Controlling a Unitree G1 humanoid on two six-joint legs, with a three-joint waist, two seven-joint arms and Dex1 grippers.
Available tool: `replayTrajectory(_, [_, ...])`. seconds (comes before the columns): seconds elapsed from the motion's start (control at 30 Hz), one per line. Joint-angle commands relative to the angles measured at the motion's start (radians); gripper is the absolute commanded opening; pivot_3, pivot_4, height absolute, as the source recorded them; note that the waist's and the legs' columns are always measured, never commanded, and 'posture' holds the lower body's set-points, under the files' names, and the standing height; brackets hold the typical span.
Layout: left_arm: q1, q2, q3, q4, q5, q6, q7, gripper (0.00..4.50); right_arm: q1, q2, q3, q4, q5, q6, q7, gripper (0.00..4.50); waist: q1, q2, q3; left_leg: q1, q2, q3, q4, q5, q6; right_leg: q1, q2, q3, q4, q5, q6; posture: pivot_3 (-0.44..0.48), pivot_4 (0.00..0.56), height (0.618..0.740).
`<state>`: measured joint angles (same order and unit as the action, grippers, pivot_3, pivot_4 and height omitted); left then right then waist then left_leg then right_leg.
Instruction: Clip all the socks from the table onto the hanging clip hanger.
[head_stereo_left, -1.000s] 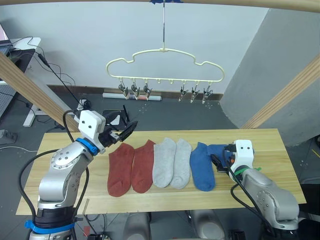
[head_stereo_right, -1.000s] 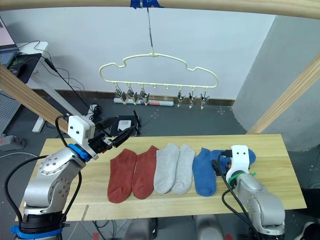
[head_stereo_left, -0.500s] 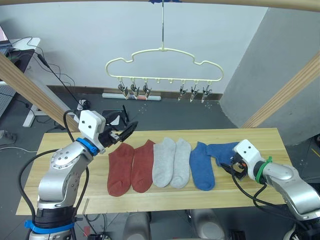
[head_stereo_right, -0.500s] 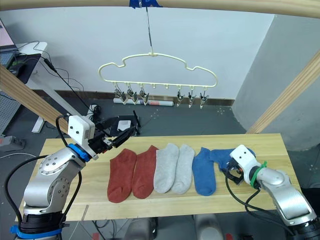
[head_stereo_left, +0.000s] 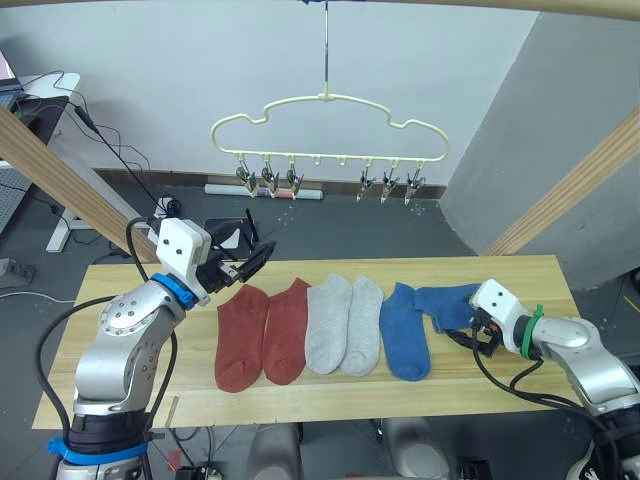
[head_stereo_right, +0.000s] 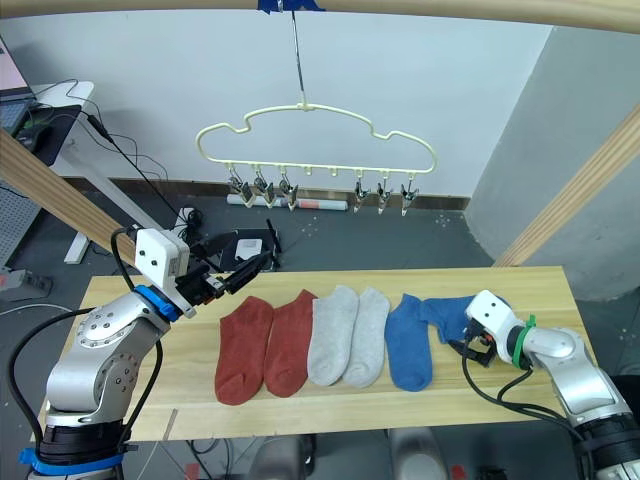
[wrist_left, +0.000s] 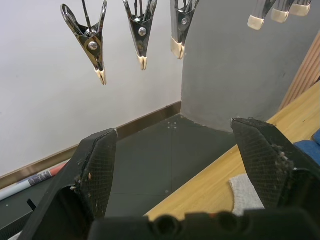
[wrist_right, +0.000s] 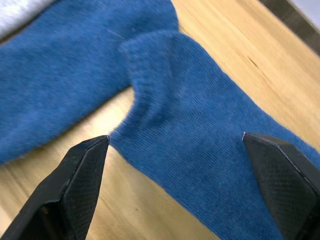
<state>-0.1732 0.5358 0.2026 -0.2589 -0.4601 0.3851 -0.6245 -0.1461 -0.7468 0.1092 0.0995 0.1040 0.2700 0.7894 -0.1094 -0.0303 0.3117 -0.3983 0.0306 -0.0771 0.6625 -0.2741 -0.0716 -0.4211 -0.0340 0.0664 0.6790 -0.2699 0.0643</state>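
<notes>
Bright, even indoor light; shadows stay soft and faint under the socks (head_stereo_left: 340, 325) on the counter (head_stereo_left: 520, 275). The hanger (head_stereo_left: 330, 130) stands crisp. Right wrist view blurs slightly at the fabric's edges.

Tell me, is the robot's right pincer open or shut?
Open. The right pincer has its two black fingers spread wide apart over the blue sock, with nothing pinched between them.

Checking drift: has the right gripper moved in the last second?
Yes. The right gripper has shifted rightward along the table, still over the blue sock.
</notes>
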Motion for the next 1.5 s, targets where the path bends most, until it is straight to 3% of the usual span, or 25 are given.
replayTrajectory(0.03, [-0.006,0.013,0.013,-0.011,-0.003,-0.01,-0.009,4.03,-0.032,0.022,-0.012,0.067,0.01,-0.002,0.026,4.44,0.0,0.0,0.0,0.0,0.0,0.0,0.0,0.0,0.0,0.0,0.0,0.0,0.0,0.0,0.0,-0.156,0.323,0.733])
replayTrajectory(0.17, [0.006,0.016,0.013,-0.02,-0.001,-0.009,-0.012,4.03,-0.063,0.064,0.0,0.141,-0.003,0.023,0.025,4.44,0.0,0.001,0.0,0.0,0.0,0.0,0.0,0.0,0.0,0.0,0.0,0.0,0.0,0.0,0.0,-0.144,0.326,0.733])
replayTrajectory(0.27, [0.016,0.022,0.013,-0.028,-0.001,-0.007,-0.013,4.03,-0.061,0.091,0.004,0.165,-0.007,0.042,0.02,3.87,0.0,0.001,0.0,0.0,0.0,0.0,0.0,0.0,0.0,0.0,0.0,0.0,0.0,0.0,0.0,-0.139,0.327,0.733])
replayTrajectory(0.63, [0.01,0.036,0.013,-0.016,0.001,-0.009,-0.023,4.03,-0.002,0.112,-0.017,0.123,-0.019,0.122,-0.037,0.02,0.001,0.0,0.0,0.001,0.0,-0.001,0.0,0.0,0.0,0.002,0.0,0.0,0.0,0.0,0.0,-0.142,0.323,0.733])
replayTrajectory(0.87, [0.003,0.031,0.018,-0.013,-0.004,-0.007,-0.016,4.03,0.107,0.256,-0.242,-0.179,0.123,0.522,-0.271,0.02,0.015,0.0,0.0,0.0,0.0,-0.002,0.0,0.0,0.0,0.001,0.0,-0.001,0.0,0.0,0.0,-0.142,0.316,0.733])
replayTrajectory(1.03, [-0.01,0.017,0.027,0.001,-0.01,-0.004,0.005,4.03,0.151,0.497,-0.369,-0.422,0.183,0.773,-0.502,0.02,0.02,0.001,0.0,0.0,0.0,-0.002,-0.001,0.0,0.0,0.0,0.0,-0.001,0.0,0.0,0.0,-0.151,0.314,0.733])
replayTrajectory(1.13, [-0.02,0.008,0.03,0.011,-0.006,-0.01,0.018,4.03,0.136,0.624,-0.409,-0.472,0.191,0.805,-0.6,0.02,0.018,0.002,0.0,0.0,0.001,-0.001,-0.001,0.0,0.0,0.0,0.0,-0.001,0.001,0.0,0.0,-0.148,0.31,0.733])
replayTrajectory(1.37, [-0.018,0.013,0.037,0.025,-0.002,-0.019,0.027,4.03,0.098,0.726,-0.5,-0.433,0.187,0.746,-0.73,0.02,0.02,0.002,0.001,-0.001,0.0,-0.001,-0.002,0.0,0.0,-0.001,0.0,-0.001,0.0,0.0,0.0,-0.136,0.314,0.733])
replayTrajectory(1.5, [-0.01,0.014,0.04,0.02,0.002,-0.019,0.026,4.03,0.077,0.725,-0.522,-0.419,0.19,0.734,-0.754,1.1,0.02,0.002,0.001,-0.001,0.0,0.0,-0.002,0.0,0.0,-0.001,0.0,-0.001,0.0,0.0,0.0,-0.136,0.314,0.733])
